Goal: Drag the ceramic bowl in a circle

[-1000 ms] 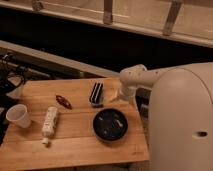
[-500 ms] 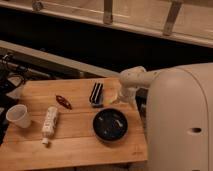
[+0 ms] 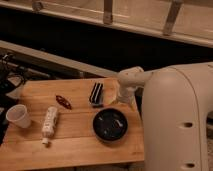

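The ceramic bowl (image 3: pixel 110 124) is round, shallow and glossy black with pale glints inside. It sits on the wooden table (image 3: pixel 75 140) near the right edge. My gripper (image 3: pixel 119 101) hangs at the end of the white arm, just beyond the bowl's far rim and a little to the right, close to the table top. It is apart from the bowl.
A black ribbed block (image 3: pixel 96 94) stands just left of the gripper. A small dark red object (image 3: pixel 63 101) lies mid-table. A white bottle (image 3: pixel 48 123) lies on its side further left. A white cup (image 3: pixel 18 116) stands at the left edge. My white body (image 3: pixel 175 125) fills the right.
The arm has shifted slightly to the left and down toward the bowl's far rim. The bowl and the other objects have not moved.
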Robot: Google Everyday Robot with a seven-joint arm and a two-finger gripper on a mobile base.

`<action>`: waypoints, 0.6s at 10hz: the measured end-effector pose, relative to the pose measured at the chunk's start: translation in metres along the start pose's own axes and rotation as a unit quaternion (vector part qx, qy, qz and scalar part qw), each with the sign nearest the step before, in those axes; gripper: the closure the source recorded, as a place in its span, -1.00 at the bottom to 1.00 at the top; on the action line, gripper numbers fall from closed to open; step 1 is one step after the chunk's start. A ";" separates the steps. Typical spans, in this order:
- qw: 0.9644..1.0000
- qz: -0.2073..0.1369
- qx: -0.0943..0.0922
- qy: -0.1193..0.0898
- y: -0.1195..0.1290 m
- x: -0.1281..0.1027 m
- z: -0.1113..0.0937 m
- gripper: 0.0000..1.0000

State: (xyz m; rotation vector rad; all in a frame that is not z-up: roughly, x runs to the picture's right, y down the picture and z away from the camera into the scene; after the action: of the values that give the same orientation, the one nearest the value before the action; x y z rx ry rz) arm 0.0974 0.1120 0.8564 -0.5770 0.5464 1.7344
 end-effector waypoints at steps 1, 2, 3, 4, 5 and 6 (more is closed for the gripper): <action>1.000 -0.004 0.000 0.001 0.001 0.000 0.000 -0.72; 1.000 -0.011 0.001 0.004 0.000 0.002 0.000 -0.72; 1.000 -0.015 -0.002 0.007 -0.003 0.006 -0.004 -0.72; 1.000 -0.018 -0.013 0.011 -0.013 0.013 -0.010 -0.72; 0.999 -0.022 -0.018 0.013 -0.029 0.023 -0.020 -0.72; 0.999 -0.029 -0.020 0.016 -0.033 0.028 -0.023 -0.72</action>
State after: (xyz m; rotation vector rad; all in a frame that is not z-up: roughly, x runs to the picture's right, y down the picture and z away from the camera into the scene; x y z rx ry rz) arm 0.1260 0.1252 0.8187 -0.6439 0.5139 1.6861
